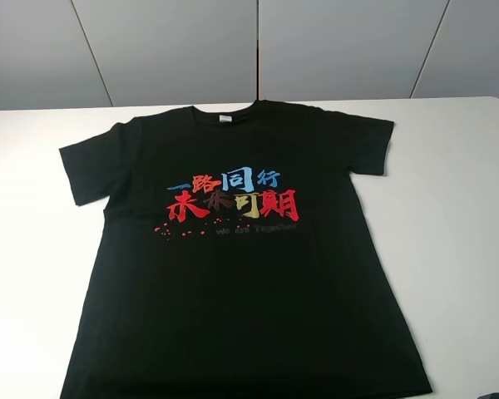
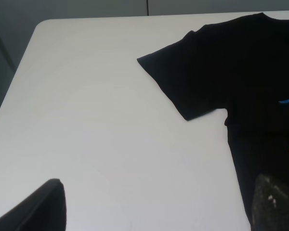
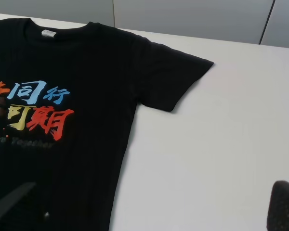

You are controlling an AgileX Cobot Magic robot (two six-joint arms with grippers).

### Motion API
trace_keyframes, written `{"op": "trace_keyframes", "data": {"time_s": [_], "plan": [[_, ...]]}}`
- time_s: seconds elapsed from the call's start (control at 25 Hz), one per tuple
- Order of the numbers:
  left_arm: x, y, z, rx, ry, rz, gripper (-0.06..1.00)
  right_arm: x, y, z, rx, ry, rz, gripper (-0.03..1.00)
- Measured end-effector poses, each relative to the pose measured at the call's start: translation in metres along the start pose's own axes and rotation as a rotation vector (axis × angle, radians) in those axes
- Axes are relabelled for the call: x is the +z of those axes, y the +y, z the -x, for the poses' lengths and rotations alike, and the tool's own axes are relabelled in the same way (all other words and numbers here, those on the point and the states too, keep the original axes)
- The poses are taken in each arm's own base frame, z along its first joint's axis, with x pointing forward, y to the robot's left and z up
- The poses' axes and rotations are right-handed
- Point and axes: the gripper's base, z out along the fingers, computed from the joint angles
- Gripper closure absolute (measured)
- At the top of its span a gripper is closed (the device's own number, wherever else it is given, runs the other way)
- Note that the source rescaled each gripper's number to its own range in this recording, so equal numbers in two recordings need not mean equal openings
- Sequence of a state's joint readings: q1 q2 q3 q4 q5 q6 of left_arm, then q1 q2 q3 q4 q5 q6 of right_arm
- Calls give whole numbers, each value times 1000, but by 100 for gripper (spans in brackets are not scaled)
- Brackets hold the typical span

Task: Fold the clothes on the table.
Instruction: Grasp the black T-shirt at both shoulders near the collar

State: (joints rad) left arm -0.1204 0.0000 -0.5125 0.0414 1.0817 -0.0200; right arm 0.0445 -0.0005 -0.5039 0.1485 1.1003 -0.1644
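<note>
- The white table point(image 1: 466, 166) carries the black T-shirt point(image 1: 233, 291), spread flat, print up.
- The shirt's long axis runs from the collar at the far side to the hem at the near edge, roughly centred between the 2 arms.
- The left sleeve point(image 2: 183, 77) lies ahead of the left gripper point(image 2: 161, 180); the right sleeve point(image 3: 168, 77) lies ahead of the right gripper point(image 3: 156, 185), so each arm is nearer its own side.
- Both grippers are spread wide and hold nothing. Each straddles one side edge of the shirt, 1 finger over cloth and 1 over bare table.

Prob. a lab/test room: bare white table point(image 1: 466, 166), grey panel wall point(image 1: 150, 50).
</note>
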Motion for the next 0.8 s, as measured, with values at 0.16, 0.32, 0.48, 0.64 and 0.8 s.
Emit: {"op": "trace_keyframes", "data": {"time_s": [0.16, 0.32, 0.48, 0.64, 0.8], "plan": [[0, 0, 0, 0, 0, 0, -5, 0, 0, 0, 0, 0, 0, -3], [0, 0, 0, 0, 0, 0, -5, 0, 0, 0, 0, 0, 0, -3], [0, 0, 0, 0, 0, 0, -5, 0, 0, 0, 0, 0, 0, -3], [0, 0, 0, 0, 0, 0, -5, 0, 0, 0, 0, 0, 0, -3], [0, 0, 0, 0, 0, 0, -5, 0, 0, 0, 0, 0, 0, -3]]}}
